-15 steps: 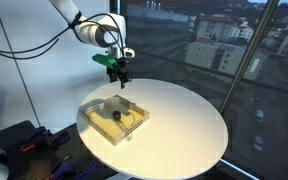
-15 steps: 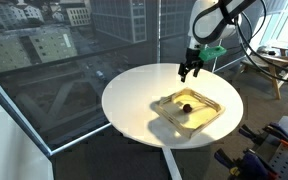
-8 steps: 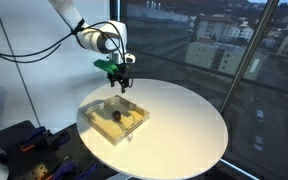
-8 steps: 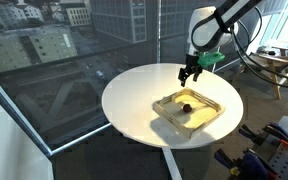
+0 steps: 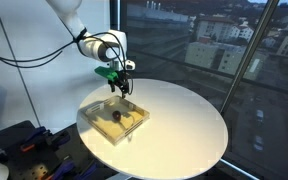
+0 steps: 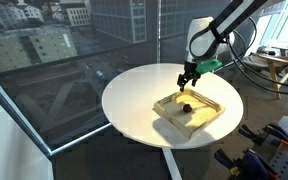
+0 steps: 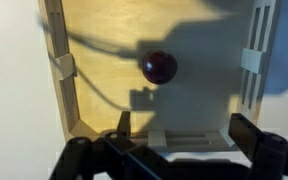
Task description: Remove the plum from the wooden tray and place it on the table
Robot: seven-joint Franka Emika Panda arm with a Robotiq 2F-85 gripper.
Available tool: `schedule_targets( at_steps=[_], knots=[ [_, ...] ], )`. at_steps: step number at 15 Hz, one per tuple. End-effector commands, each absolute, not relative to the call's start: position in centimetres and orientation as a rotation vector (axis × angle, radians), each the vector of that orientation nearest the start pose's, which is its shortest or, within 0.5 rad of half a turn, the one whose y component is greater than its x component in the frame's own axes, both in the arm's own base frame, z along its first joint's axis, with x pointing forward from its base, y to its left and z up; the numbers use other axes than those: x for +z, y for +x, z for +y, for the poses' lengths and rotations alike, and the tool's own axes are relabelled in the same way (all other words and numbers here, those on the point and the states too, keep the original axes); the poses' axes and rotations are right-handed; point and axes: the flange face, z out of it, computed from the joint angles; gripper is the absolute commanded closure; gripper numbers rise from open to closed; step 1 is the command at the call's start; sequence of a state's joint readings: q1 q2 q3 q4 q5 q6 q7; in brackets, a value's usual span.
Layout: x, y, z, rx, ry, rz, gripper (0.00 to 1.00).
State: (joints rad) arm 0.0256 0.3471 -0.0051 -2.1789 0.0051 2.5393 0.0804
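Observation:
The plum [image 7: 160,67] is a small dark red fruit lying in the wooden tray [image 7: 104,40]. It shows as a dark dot in both exterior views [image 5: 117,116] [image 6: 185,106]. The tray [image 5: 134,121] [image 6: 210,110] sits on the round white table [image 5: 184,125] [image 6: 134,100]. My gripper [image 7: 181,135] hangs open and empty above the tray's far edge, with the plum ahead of the fingers and apart from them. The gripper also shows in both exterior views [image 5: 120,86] [image 6: 188,83].
Large windows with a city view stand behind the table. Dark equipment [image 5: 19,145] lies beside the table, and more of it shows in an exterior view [image 6: 269,150]. A wooden chair [image 6: 274,68] stands behind the arm.
The gripper has moved straight down, and now hangs lower over the tray's rim. The plum and tray have not moved.

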Motion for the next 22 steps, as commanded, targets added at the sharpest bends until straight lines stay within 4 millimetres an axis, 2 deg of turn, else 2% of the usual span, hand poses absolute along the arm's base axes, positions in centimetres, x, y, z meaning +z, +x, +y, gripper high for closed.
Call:
schedule_targets(
  at_steps=[1,8,22],
  knots=[
    [21.9,56.4,1.2,-0.038,-3.165,0.115,0.00],
    [20.6,56.3,0.9,-0.010,-3.156,0.106,0.00],
    [20.5,56.4,0.9,-0.015,-3.159,0.116,0.00]
  ],
)
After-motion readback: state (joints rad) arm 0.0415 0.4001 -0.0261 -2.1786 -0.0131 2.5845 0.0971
